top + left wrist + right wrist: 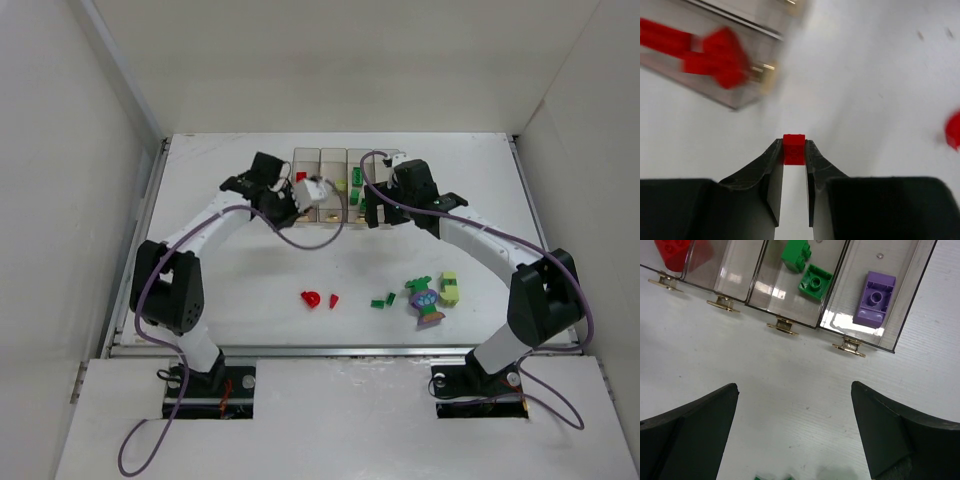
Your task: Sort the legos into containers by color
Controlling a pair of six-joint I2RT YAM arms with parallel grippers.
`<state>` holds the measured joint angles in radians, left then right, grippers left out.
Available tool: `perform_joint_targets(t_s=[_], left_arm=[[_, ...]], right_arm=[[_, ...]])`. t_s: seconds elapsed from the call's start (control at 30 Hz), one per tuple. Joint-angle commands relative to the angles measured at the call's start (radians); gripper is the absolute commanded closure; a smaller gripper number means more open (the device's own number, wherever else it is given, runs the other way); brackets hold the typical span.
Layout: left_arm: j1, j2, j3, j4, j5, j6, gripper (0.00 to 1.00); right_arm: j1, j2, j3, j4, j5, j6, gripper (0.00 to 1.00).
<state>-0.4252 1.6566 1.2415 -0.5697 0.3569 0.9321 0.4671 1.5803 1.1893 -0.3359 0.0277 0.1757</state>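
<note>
**Red brick pinched on the left, right side wide open**

From the top camera the row of clear bins (332,162) is seen at the far side of the table (250,290), with the left arm (215,225) and the right arm (480,240) both reached out to it. The fingers are too small there for any grip to be made out.

That gets settled by the left wrist camera. The left gripper (794,144) is clamped on a small red brick (794,150), pinched right at the fingertips, with a blurred bin of red blocks (715,57) up and to the left.

In the right wrist view the right gripper (794,387) is spread wide with nothing between its fingers, just in front of the bins' brass tabs (782,325). Bin contents are clearest there: a red chunk (675,252) in the leftmost one, two green bricks (815,282) in the third, a purple brick (874,297) in the fourth.

The loose stuff nearer the arm bases is only properly caught from the top: two red bits (311,298), some green ones (380,300), a mixed clump (427,305) and a lime-yellow brick (449,288).
</note>
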Motion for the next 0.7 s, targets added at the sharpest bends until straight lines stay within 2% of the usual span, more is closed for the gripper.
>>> perform_joint_targets(t_s=[0.0, 0.13, 0.3, 0.33, 0.4, 0.43, 0.57, 0.6, 0.67], left_arm=[[0.058, 0.029, 0.142, 0.158, 0.096, -0.301, 1.00], [0.059, 0.101, 0.217, 0.345, 0.019, -0.471, 1.00], [0.059, 0.210, 0.326, 0.459, -0.088, -0.529, 1.00], [0.059, 0.245, 0.346, 0.473, -0.116, -0.538, 0.96], [0.059, 0.275, 0.383, 0.482, -0.147, -0.538, 0.85], [0.059, 0.287, 0.415, 0.482, -0.156, -0.547, 0.65], [0.068, 0.296, 0.438, 0.507, -0.156, -0.567, 0.35], [0.068, 0.296, 0.438, 0.507, -0.165, -0.567, 0.23], [0.068, 0.275, 0.449, 0.516, -0.165, -0.581, 0.16]], right_arm=[[0.010, -0.009, 0.018, 0.020, 0.014, -0.001, 0.00], [0.010, -0.009, 0.018, 0.020, 0.014, -0.001, 0.00], [0.019, -0.020, 0.018, 0.011, 0.014, -0.001, 0.00], [0.019, -0.020, 0.018, 0.002, 0.014, -0.001, 0.00], [0.039, -0.031, 0.018, 0.001, 0.038, -0.010, 0.00], [0.039, -0.042, 0.018, 0.001, 0.038, -0.022, 0.00], [0.085, -0.089, -0.006, 0.012, 0.048, -0.068, 0.00], [0.111, -0.098, -0.007, 0.012, 0.048, -0.077, 0.00], [0.143, -0.117, -0.017, 0.021, 0.048, -0.119, 0.00]])
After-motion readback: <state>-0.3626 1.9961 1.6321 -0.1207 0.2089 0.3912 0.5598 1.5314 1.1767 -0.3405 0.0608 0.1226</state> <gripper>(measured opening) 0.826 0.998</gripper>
